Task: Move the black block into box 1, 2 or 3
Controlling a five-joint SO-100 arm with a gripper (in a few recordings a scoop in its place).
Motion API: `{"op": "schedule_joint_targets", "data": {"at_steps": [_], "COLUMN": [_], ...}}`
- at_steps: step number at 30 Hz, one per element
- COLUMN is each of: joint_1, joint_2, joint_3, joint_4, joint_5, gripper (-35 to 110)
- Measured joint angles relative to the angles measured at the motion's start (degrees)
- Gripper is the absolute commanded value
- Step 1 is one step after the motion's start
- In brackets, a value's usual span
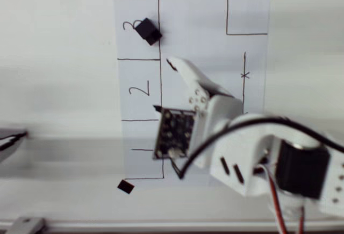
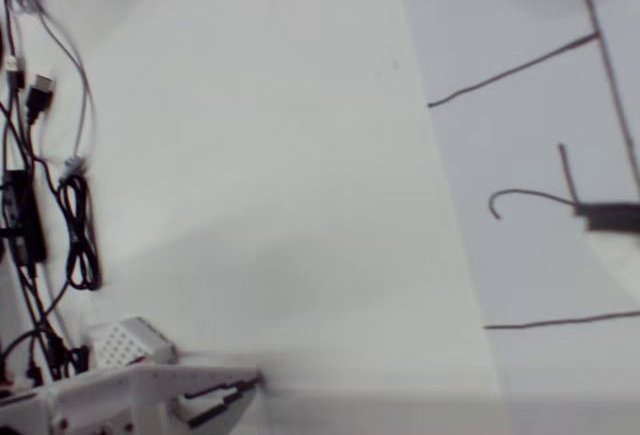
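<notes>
Inside box 3 (image 1: 138, 27), black block (image 1: 148, 31), tool (image 1: 171, 64) apart, by box 2, empty

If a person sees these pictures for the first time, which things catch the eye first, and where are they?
In the overhead view, the white robot arm fills the lower right, its gripper reaching up over the white paper. The black block lies in box 3, at its right line, apart from the gripper. In the wrist view, black cables hang at the left edge.
</notes>
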Motion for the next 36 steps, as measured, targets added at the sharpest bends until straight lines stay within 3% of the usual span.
{"op": "schedule_joint_targets", "data": {"at_steps": [25, 36], "joint_1": [-9.84, -11.25], "joint_2": [48.60, 69.43], "joint_3": [49.57, 67.15], "joint_4": [0.18, 5.62], "joint_5": [3.78, 2.55], "gripper": [29, 6]}}
